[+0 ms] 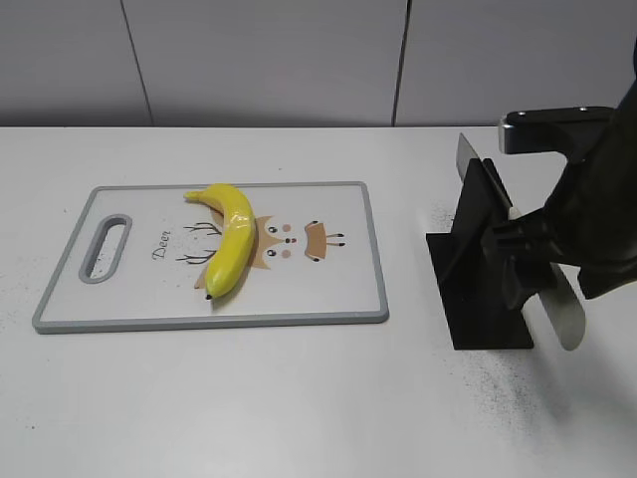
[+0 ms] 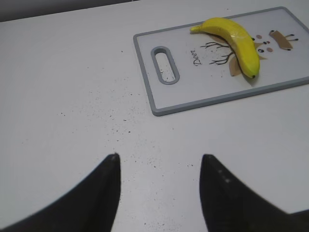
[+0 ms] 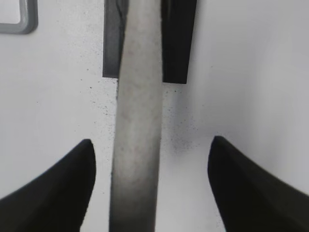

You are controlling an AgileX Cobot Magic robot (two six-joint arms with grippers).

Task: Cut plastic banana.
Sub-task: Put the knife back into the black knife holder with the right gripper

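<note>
Plastic banana: the plastic banana [image 1: 228, 238] is lying on the cutting board [image 1: 338, 289], over its printed deer drawing; it is glossy yellow and curved, with greenish ends and a small dark tip that is pointing toward the board's near edge.
Cutting board: it is lying flat on the desk [image 1: 249, 398]; it is a white rectangle with a grey rim, rounded corners and an oval handle hole [image 1: 106, 245] at its left end.
Desk: the surface is looking matte white, with fine dark specks near the black stand [image 1: 478, 299].
Black stand: it is standing on the desk to the right of the board, apart from it, and is made of flat black plates.
Knife: the knife blade [image 3: 136, 125] is looking dull grey and metallic, long and flat, and is sitting in the stand, with the knife's pale, round-ended handle sticking out.
Right gripper: the right gripper [image 3: 150, 186] is hanging over the knife's handle with its black fingers [image 3: 58, 188] standing wide on both sides, not touching it; the banana is well apart, to its left.
Left gripper: the left gripper [image 2: 159, 191] is hovering over bare desk with its dark fingers spread and nothing between them; the banana is lying well apart from it.
</note>
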